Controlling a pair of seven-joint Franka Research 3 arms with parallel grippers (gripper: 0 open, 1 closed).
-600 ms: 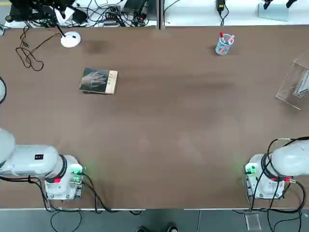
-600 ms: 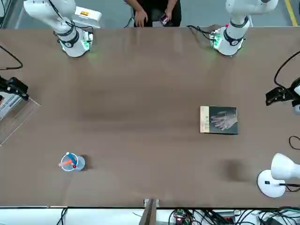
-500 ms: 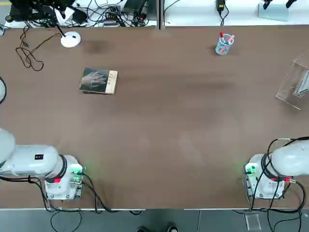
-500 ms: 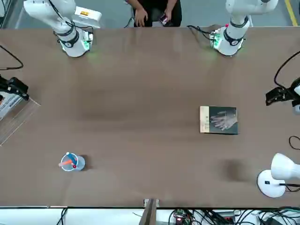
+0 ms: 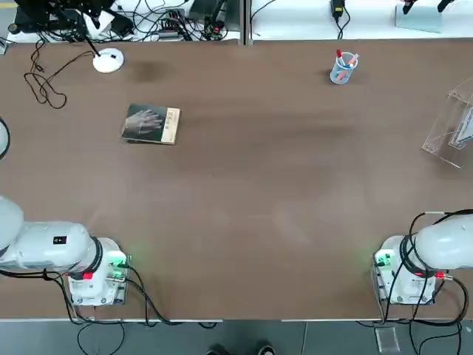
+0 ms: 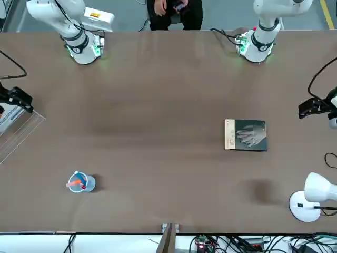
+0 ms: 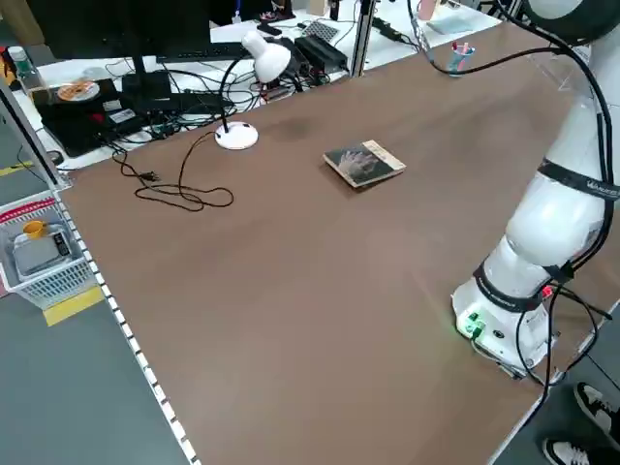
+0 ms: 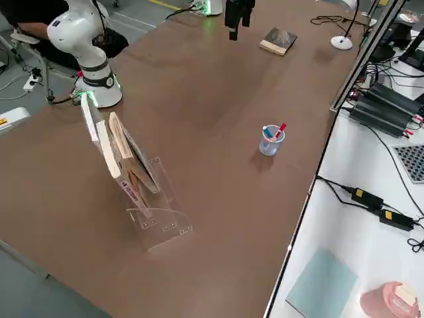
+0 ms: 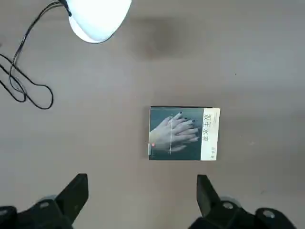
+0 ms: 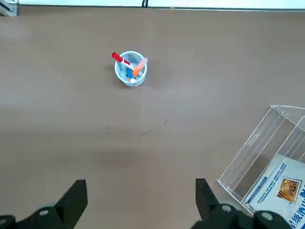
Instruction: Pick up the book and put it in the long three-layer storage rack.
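Two arms are in my charge, and the left one is clearly the nearer to the book (image 5: 150,123), which lies flat in the upper left of the top view. From over here, I see the left gripper (image 6: 311,107) raised at the right edge of the front view, with the book off to its left, well apart from it. In the left wrist view its jaws stand wide open, as far as I would want them, with nothing between them. The right gripper (image 10: 143,202) is also spread wide and empty, up above the table near the long three-layer storage rack (image 10: 248,157); that rack is at the right edge of the top view, with books already in it.

What matters to me is the book's long axis: it runs across the top view, and in the wrist view it is roughly parallel to the line joining the left fingertips. I judge that I need to bring the left gripper inward over the cover, then turn the wrist about a quarter so the pads meet the long edges. Closing as aligned now would span the book's length, a riskier hold.
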